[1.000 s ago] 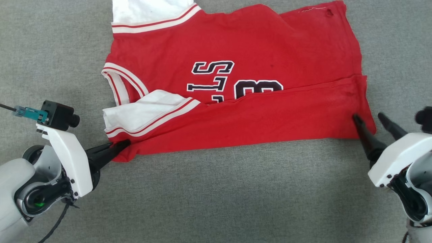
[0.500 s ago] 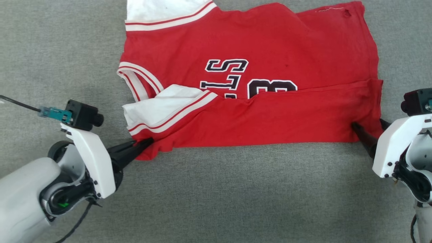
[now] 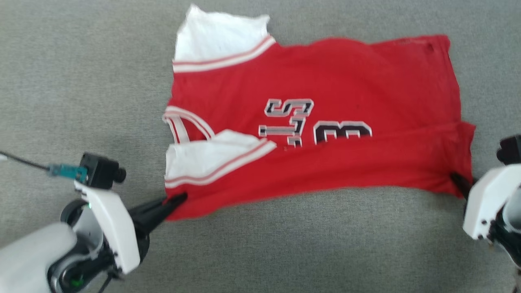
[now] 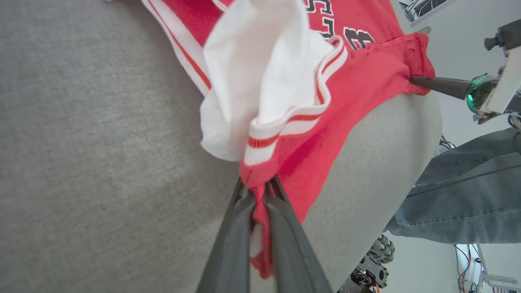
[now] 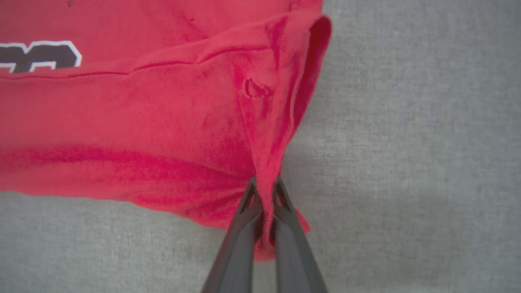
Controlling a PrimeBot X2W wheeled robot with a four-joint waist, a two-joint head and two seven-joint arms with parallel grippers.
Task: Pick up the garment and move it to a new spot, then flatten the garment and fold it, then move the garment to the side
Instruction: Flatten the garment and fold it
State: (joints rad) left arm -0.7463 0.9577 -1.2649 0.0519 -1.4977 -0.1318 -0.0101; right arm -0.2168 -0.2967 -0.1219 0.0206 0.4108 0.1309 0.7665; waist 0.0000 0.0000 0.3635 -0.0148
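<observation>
Lying flat on the grey woven cloth surface (image 3: 285,252), the red jersey-style T-shirt (image 3: 325,81) with white short sleeves, striped trim and black white-outlined lettering has its near long edge folded up over the lower part of the chest print. The left gripper (image 3: 182,197), with its two long dark fingers, is pinched tight on the shirt's near corner just below the folded white sleeve (image 3: 203,158), with red cloth bunched between them. The right gripper (image 3: 455,178) is clamped on the shirt's other near corner, at the hem end, with a ridge of fabric drawn up between its fingers. Beyond that hem end, the left wrist view shows a person's leg (image 4: 460,195) in blue denim.
</observation>
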